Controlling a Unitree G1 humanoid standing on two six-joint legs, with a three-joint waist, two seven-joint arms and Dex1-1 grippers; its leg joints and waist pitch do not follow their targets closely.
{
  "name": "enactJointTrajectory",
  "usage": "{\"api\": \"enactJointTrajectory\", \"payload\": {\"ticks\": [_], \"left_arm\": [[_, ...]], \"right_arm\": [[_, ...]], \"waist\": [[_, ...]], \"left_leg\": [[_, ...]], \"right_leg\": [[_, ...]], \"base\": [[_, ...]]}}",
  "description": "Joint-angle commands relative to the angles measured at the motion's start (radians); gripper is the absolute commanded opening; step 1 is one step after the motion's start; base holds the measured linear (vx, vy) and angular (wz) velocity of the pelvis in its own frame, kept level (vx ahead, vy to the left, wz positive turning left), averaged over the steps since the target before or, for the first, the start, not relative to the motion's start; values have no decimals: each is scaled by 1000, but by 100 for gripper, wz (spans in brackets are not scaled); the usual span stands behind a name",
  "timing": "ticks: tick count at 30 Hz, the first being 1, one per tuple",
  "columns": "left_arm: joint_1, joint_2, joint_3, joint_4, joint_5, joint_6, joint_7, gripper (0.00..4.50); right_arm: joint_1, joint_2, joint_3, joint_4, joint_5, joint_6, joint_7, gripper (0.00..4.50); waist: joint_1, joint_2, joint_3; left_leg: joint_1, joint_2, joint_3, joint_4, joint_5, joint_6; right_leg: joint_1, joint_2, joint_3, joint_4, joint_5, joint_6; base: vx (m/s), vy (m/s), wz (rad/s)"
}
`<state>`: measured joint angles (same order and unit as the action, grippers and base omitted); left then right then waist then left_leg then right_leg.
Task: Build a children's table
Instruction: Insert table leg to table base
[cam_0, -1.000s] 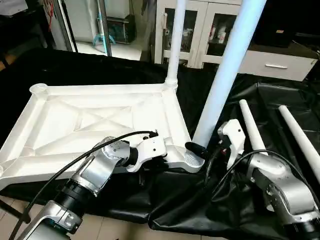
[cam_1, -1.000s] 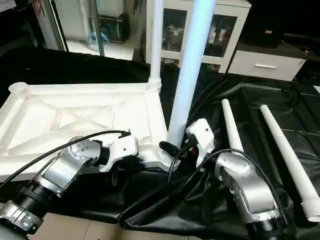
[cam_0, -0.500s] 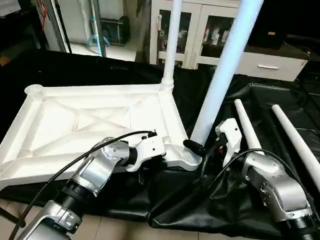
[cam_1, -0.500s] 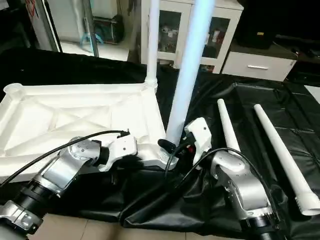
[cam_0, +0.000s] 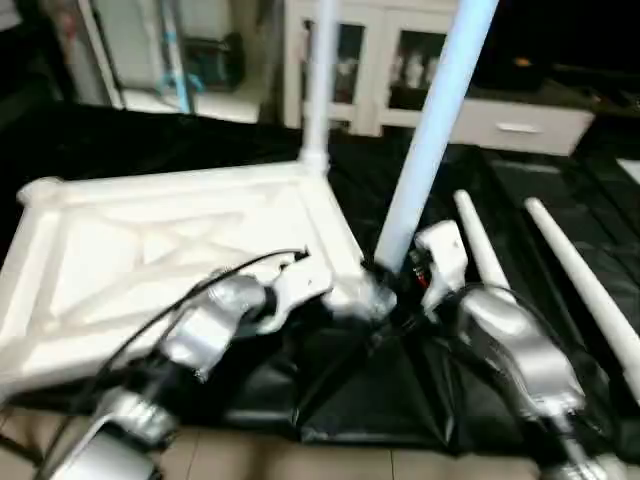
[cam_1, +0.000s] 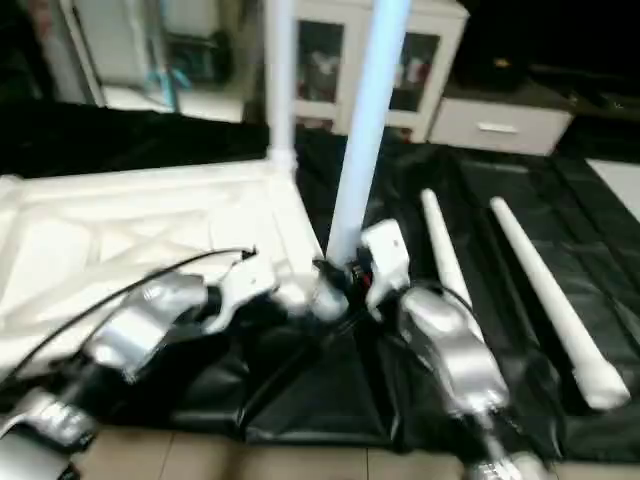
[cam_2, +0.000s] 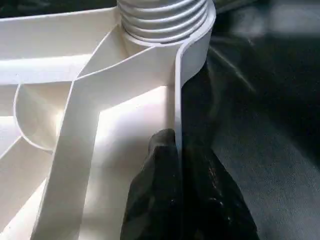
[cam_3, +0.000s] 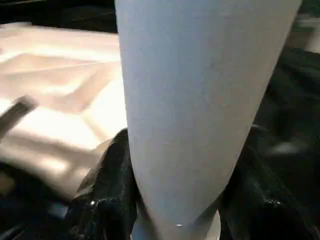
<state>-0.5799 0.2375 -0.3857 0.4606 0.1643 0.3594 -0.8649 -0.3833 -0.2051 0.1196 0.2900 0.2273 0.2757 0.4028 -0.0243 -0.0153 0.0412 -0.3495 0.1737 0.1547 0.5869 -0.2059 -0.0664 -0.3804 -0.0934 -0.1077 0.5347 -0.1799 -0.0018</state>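
My left gripper (cam_2: 177, 165) pinches the tabletop (cam_0: 150, 250) rim at lower centre; my right gripper (cam_3: 175, 200) clamps the upright leg (cam_0: 425, 150) at its base.

- The white plastic tabletop (cam_0: 170, 250) lies upside down on black sheeting, its X-ribbed underside facing up toward my head camera.
- Its near right corner carries a round ribbed socket (cam_2: 164, 17); the thin side wall below that socket sits pinched between my left gripper's (cam_2: 176, 165) two black fingers.
- One white leg (cam_0: 318, 90) stands upright in the far right corner socket.
- A second leg (cam_0: 432, 130), tinted pale blue, rises at a slight tilt from the near right corner, its lower end clasped between my right gripper's (cam_3: 175, 200) fingers.
- Two more tapered white legs (cam_0: 478, 245) (cam_0: 585, 285) lie side by side on the sheeting to the right, apart from the tabletop.
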Motion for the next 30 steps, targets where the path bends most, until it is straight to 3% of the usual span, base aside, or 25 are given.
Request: {"api": "enactJointTrajectory", "payload": {"ticks": [1, 2, 3, 4, 5, 6, 7, 8, 9, 10, 11, 12, 13, 14, 17, 20, 22, 26, 28, 29, 30], "left_arm": [[-41, -56, 39, -2, -23, -5, 57, 0], [-57, -79, 39, 6, -23, -2, 73, 0], [-58, -80, 39, 6, -23, -2, 74, 0], [-74, -104, 40, 13, -25, 0, 91, 0], [-74, -104, 40, 13, -25, 0, 91, 0], [-89, -128, 42, 18, -27, 6, 109, 0], [-118, -178, 42, 17, -33, 21, 134, 0], [-118, -178, 42, 17, -33, 21, 134, 0], [-130, -204, 42, 11, -42, 29, 145, 0], [-133, -212, 41, 8, -45, 30, 148, 0], [-133, -212, 41, 8, -45, 30, 148, 0], [-138, -221, 42, 9, -47, 30, 154, 0], [-138, -225, 42, 8, -48, 28, 156, 0], [-138, -231, 41, 5, -49, 24, 160, 0], [-135, -231, 36, 8, -46, 12, 163, 0], [-127, -225, 39, 14, -34, 1, 170, 0], [-125, -221, 43, 16, -29, -2, 171, 0], [-124, -213, 45, 17, -26, -14, 176, 0], [-103, -163, 30, 4, -26, -97, 128, 0], [-85, -128, 12, -9, -28, -152, 81, 0], [-78, -114, 4, -14, -27, -173, 62, 0]], "right_arm": [[0, -9, -63, 231, -93, 46, -185, 186], [-36, 9, -81, 280, -88, 37, -232, 186], [-38, 10, -82, 283, -87, 37, -235, 186], [-72, 24, -93, 331, -92, 22, -286, 186], [-72, 24, -93, 331, -92, 22, -286, 186], [-103, 35, -99, 373, -98, 6, -331, 186], [-166, 65, -119, 459, -104, -33, -423, 186], [-166, 65, -119, 459, -104, -33, -423, 186], [-205, 84, -129, 515, -98, -59, -459, 186], [-217, 91, -133, 532, -96, -67, -472, 186], [-217, 91, -133, 532, -96, -67, -472, 186], [-233, 97, -135, 557, -95, -81, -488, 186], [-243, 101, -136, 571, -95, -89, -498, 186], [-255, 108, -138, 588, -94, -101, -511, 186], [-271, 115, -139, 613, -97, -118, -524, 186], [-292, 123, -133, 652, -108, -162, -534, 186], [-299, 125, -135, 663, -108, -174, -529, 186], [-308, 129, -148, 667, -102, -195, -514, 186], [-303, 133, -192, 561, -28, -246, -398, 186], [-293, 128, -215, 480, 19, -262, -337, 186], [-288, 126, -223, 447, 40, -263, -314, 186]], "waist": [[-26, 10, -16], [-12, 18, -6], [10, 26, -12], [43, 5, -14], [36, -36, -27], [45, -53, -10], [47, -71, -35], [74, -33, -43], [71, -38, -45], [77, -23, -59], [77, -24, -47], [77, -27, -45], [78, -30, -54], [81, -35, -54], [77, -34, -50], [75, -40, -46], [75, -39, -45], [73, -39, -46], [73, -39, -47], [77, -27, -46], [76, -33, -49]], "left_leg": [[19, 63, -54, -121, -754, -40], [-38, 102, -55, -198, -864, -56], [-63, 108, -43, -230, -898, -63], [-30, 99, 4, -239, -849, -24], [18, 71, 10, -171, -727, -12], [112, 3, 9, 69, -407, -8], [-40, 16, -32, 34, -127, 24], [-43, 44, -35, -54, -67, -22], [-21, 52, -32, -67, -105, -22], [27, 60, -11, -60, -107, -36], [25, 59, 6, -66, -156, -22], [11, 53, 9, -67, -171, -12], [-12, 53, 9, -68, -134, 5], [-11, 54, 11, -66, -105, 21], [-10, 54, 12, -67, -117, 29], [-11, 56, 12, -72, -178, 11], [-10, 56, 12, -74, -202, 1], [-12, 55, 11, -74, -196, 1], [-14, 55, 11, -73, -191, 7], [-15, 55, 9, -74, -201, 25], [-16, 61, 8, -75, -190, 31]], "right_leg": [[25, -45, -25, -98, -625, -15], [89, -30, -11, 31, -428, -50], [113, -22, 2, 116, -280, -62], [67, -11, 35, 131, -190, -55], [29, -34, 76, 76, -376, -32], [-119, -146, 88, -142, -1010, -10], [36, -180, 126, -74, -1003, -10], [47, -115, 77, -39, -707, -44], [17, -76, 66, -20, -548, -59], [-12, -55, 69, 11, -223, -138], [-13, -46, 77, 10, -108, -211], [0, -47, 82, 14, -84, -227], [27, -55, 82, 24, -46, -230], [26, -57, 82, 26, -21, -228], [26, -58, 81, 19, -49, -222], [24, -59, 83, 8, -166, -189], [21, -60, 84, 3, -210, -176], [21, -59, 86, 5, -189, -170], [22, -59, 86, 7, -175, -173], [27, -59, 87, 2, -161, -160], [30, -62, 88, 7, -137, -164]], "base": [[-76, 51, -6], [-113, 37, -7], [-95, -24, 14], [-95, -24, 14], [38, -137, 26], [132, -106, -23], [132, -106, -23], [87, 9, -40], [0, 0, 0], [0, 0, 0], [18, -45, 34], [0, 0, 0], [0, 0, 0], [0, 0, 0], [0, 0, 0], [0, 0, 0], [0, 0, 0], [0, 0, 0], [0, 0, 0], [0, 0, 0], [0, 0, 0]]}}
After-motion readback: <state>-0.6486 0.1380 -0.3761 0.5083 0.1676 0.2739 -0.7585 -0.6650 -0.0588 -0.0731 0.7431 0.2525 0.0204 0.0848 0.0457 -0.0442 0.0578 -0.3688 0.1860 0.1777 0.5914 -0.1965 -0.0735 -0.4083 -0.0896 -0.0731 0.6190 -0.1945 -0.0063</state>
